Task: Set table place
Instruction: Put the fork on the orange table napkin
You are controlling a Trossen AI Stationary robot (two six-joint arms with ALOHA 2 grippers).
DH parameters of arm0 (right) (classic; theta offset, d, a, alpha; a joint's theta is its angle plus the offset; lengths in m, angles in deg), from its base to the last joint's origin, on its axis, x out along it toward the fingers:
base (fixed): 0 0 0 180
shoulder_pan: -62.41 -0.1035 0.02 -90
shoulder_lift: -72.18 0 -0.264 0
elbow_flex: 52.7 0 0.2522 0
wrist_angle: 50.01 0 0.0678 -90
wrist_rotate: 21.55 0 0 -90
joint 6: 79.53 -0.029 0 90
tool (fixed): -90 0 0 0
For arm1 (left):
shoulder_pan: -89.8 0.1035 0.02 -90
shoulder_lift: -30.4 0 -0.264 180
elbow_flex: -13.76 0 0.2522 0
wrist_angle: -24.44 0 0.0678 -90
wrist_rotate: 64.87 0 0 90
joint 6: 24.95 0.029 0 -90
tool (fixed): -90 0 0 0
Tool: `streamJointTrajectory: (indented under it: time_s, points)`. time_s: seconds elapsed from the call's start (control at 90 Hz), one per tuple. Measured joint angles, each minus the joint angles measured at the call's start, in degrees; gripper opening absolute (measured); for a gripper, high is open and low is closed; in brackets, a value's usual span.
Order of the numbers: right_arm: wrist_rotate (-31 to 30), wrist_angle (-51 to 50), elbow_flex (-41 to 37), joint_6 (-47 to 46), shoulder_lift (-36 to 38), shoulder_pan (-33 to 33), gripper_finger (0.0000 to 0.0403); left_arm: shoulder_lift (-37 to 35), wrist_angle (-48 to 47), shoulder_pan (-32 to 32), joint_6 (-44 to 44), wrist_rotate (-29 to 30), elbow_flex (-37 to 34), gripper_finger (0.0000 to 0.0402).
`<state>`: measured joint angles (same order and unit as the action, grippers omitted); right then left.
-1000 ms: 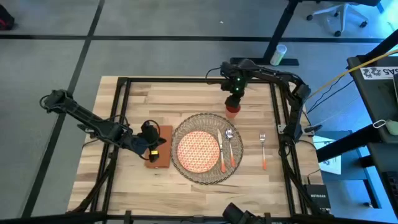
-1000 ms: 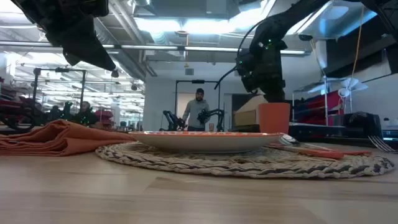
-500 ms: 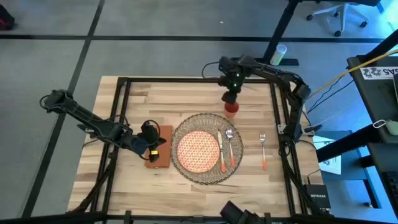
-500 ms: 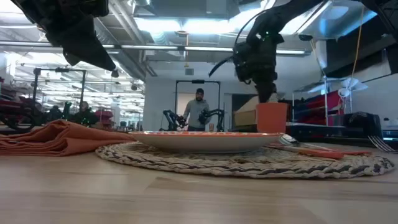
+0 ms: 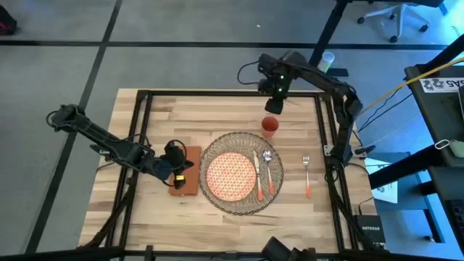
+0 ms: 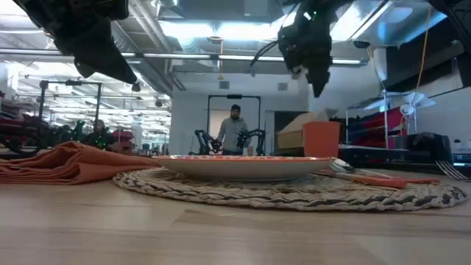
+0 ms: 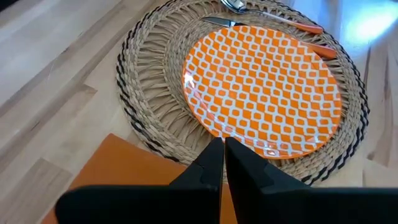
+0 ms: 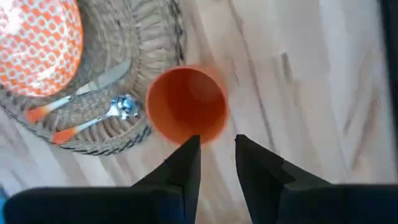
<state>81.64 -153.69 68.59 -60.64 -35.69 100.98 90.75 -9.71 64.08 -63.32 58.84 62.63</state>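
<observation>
right gripper (image 5: pixel 274 106) is lifting off the cup (image 5: pixel 270 126), fingers parted and empty, now well above it; the cup is standing alone just beyond the placemat (image 5: pixel 241 173). left gripper (image 5: pixel 177 165), pressed together, is hovering over the napkin (image 5: pixel 190 172). the fork (image 5: pixel 307 176) is lying unplaced.

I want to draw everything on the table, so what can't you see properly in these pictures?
- Low view: the fork is cut off by the right edge.
- Low view: the plate hides the bottom of the cup.
- High view: the left claw covers part of the napkin.
</observation>
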Motion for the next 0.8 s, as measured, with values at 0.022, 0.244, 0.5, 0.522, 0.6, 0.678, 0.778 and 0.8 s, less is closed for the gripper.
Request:
streamJointTrajectory:
  time_s: [0.022,0.244,0.5,0.522,0.6,0.678,0.778,0.8]
  points:
    - [0.1,-0.1,0.0,0.0,0.3,-0.1,0.0085,0.0,0.0,0.0,-0.2,0.0,0.0,0.0000]
    - [0.2,-0.1,0.0,0.0,0.9,-2.5,0.0085,0.0,0.0,0.0,-0.5,0.0,0.0,0.0000]
    - [-1.1,-0.1,0.0,0.6,0.9,-11.1,0.0085,0.0,0.0,0.0,-0.2,1.0,0.0,0.0000]
    - [-1.6,-0.1,0.0,0.5,0.9,-12.0,0.0085,0.0,0.0,0.0,-0.2,1.0,0.0,0.0000]
    - [-3.0,-0.1,0.0,-0.7,0.9,-15.5,0.0085,0.0,0.0,0.0,-0.2,1.1,0.0,0.0000]
    - [-3.9,-0.1,0.0,-2.8,0.9,-19.0,0.0085,0.0,0.0,0.0,-0.1,1.1,0.0,0.0000]
    - [-5.8,0.0,0.0,-6.1,0.9,-23.6,0.0085,0.0,0.0,-0.1,-0.2,1.1,0.0,0.0000]
    - [-6.0,0.0,0.0,-6.8,0.9,-24.7,0.0085,0.0,0.0,-0.1,-0.2,1.1,0.0,0.0000]
